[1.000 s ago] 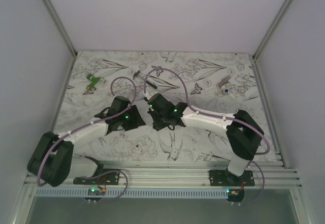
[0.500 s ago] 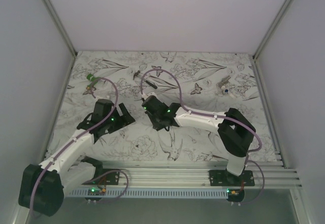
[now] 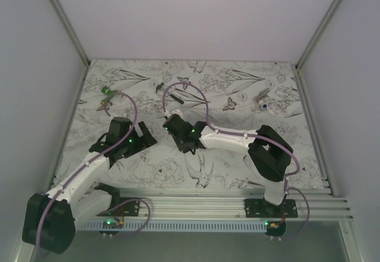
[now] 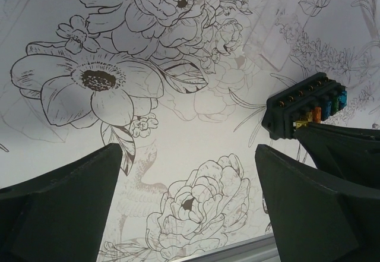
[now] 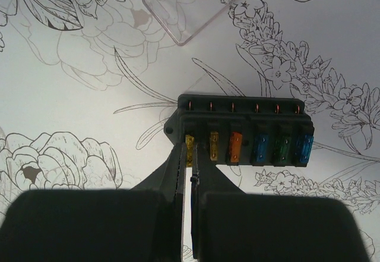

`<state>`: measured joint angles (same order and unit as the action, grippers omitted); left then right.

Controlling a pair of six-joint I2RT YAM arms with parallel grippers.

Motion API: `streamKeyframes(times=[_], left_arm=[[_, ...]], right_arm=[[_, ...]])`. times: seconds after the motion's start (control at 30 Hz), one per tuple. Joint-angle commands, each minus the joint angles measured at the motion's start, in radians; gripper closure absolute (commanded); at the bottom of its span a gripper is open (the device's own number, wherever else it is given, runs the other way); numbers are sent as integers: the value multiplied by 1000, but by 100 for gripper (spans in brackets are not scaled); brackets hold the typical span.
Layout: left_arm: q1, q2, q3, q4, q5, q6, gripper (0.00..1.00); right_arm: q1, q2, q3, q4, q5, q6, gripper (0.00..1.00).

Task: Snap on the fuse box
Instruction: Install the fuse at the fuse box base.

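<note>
left end effector [image 4: 189, 155] wide open and empty, right end effector [image 5: 190, 167] closed, tips apparently touching the near edge of the fuse box [image 5: 240, 132] on the table [image 5: 71, 95], clear cover [image 5: 196, 6] lying just beyond.

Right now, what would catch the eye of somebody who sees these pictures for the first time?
First, the black fuse box near the middle of the flower-printed table, its row of yellow, orange, blue and green fuses uncovered. The right gripper, shut, has its tips at the yellow-fuse end, and a clear cover lies just beyond the box. The left gripper stands wide open beside them, empty.
</note>
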<state>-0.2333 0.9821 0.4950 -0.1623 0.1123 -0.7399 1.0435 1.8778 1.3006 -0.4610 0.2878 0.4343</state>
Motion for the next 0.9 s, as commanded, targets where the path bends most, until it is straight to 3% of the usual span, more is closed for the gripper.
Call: streamKeyframes(times=[0.0, 0.63, 0.87], left_arm=[[9, -16, -18, -32, -10, 11, 0], [10, -17, -21, -32, -2, 5, 0], [9, -33, -27, -32, 2, -2, 1]], right_arm=[[16, 11, 35, -4, 55, 31, 100], [28, 99, 9, -75, 130, 121, 100], [26, 91, -81, -123, 183, 184, 100]])
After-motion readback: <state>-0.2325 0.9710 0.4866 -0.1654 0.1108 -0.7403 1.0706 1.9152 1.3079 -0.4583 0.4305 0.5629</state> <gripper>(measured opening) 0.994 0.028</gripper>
